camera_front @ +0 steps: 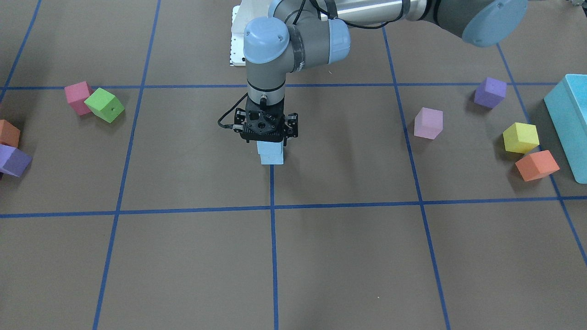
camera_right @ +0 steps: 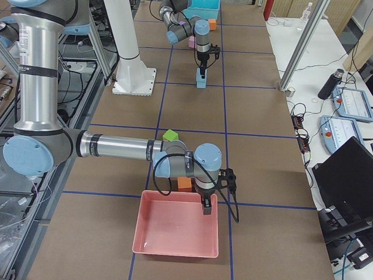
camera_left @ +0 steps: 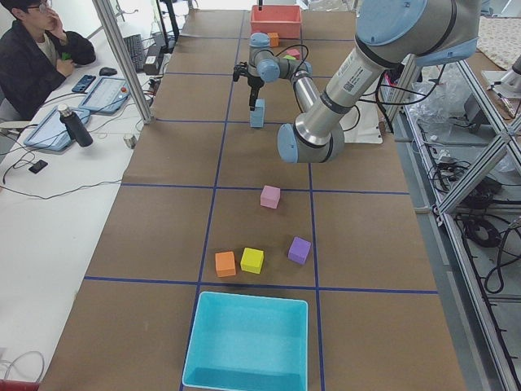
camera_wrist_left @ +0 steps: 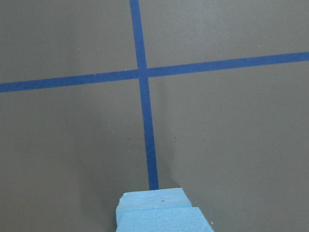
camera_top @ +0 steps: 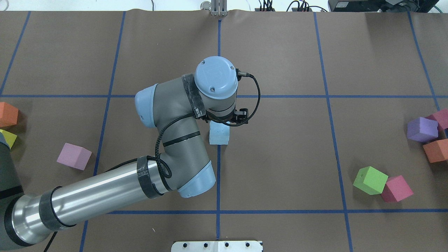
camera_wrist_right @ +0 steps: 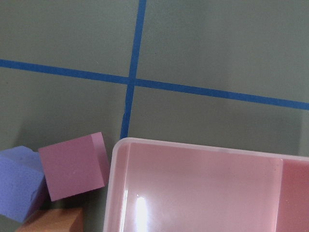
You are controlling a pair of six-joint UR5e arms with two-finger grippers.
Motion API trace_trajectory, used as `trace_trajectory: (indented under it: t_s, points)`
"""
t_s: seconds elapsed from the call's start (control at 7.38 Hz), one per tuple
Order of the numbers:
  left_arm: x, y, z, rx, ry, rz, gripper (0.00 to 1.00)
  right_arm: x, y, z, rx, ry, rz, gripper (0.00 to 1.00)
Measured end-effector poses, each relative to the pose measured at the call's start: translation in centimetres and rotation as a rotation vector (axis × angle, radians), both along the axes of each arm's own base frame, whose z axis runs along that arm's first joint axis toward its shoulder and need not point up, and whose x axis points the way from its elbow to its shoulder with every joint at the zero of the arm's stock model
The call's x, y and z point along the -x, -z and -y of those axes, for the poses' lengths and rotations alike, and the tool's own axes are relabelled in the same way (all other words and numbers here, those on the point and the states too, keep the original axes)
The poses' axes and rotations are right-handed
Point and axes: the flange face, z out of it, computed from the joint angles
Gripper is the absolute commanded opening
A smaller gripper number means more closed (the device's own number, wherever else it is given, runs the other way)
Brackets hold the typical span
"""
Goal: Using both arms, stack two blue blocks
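Two sky-blue blocks stand stacked at the table's centre on a blue tape line: the upper blue block [camera_front: 268, 147] rests on the lower blue block [camera_front: 272, 159]. The stack also shows in the overhead view [camera_top: 219, 134] and at the bottom of the left wrist view [camera_wrist_left: 161, 217]. My left gripper [camera_front: 269, 140] points straight down over the stack; its fingertips are mostly hidden, and I cannot tell if it is open or shut. My right gripper [camera_right: 207, 207] hangs over the pink tray [camera_right: 175, 249] at the table's end; I cannot tell if it is open or shut.
On the robot's left lie a lilac cube [camera_front: 428, 123], a purple cube [camera_front: 490, 91], a yellow cube [camera_front: 520, 137], an orange cube [camera_front: 536, 165] and the turquoise box [camera_front: 568, 123]. On its right lie pink [camera_front: 77, 97], green [camera_front: 105, 105], orange [camera_front: 8, 133] and purple [camera_front: 16, 160] cubes.
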Motion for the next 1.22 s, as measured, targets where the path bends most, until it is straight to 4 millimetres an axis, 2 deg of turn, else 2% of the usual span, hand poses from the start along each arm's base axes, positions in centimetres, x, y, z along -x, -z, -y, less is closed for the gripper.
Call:
trace_trajectory:
  t_s: [0.14, 0.27, 0.41, 0.54, 0.68, 0.95, 1.22]
  points:
    - [2.1, 0.6, -0.6, -0.016, -0.002, -0.01, 0.98, 0.0, 0.0, 0.0, 0.0, 0.0, 0.0, 1.0]
    - [5.3, 1.9, -1.4, -0.036, -0.008, -0.006, 0.98, 0.0, 0.0, 0.0, -0.001, 0.0, 0.0, 1.0]
    - [9.3, 3.0, -2.1, -0.059, -0.023, 0.007, 0.98, 0.0, 0.0, 0.0, -0.001, 0.0, 0.001, 1.0]
    - [13.5, 2.1, -2.0, -0.092, -0.058, 0.024, 0.98, 0.0, -0.1, -0.1, 0.0, 0.001, 0.002, 1.0]
    - [18.2, -0.7, -0.9, -0.135, -0.109, 0.043, 0.98, 0.0, -0.1, -0.2, 0.001, 0.002, 0.003, 1.0]
    - [29.0, -8.3, 3.5, -0.23, -0.22, 0.099, 0.98, 0.0, -0.3, -0.4, 0.005, 0.003, 0.004, 1.0]
    - [41.8, -18.7, 7.5, -0.263, -0.317, 0.145, 0.98, 0.0, -0.5, -0.5, 0.009, 0.002, 0.005, 1.0]
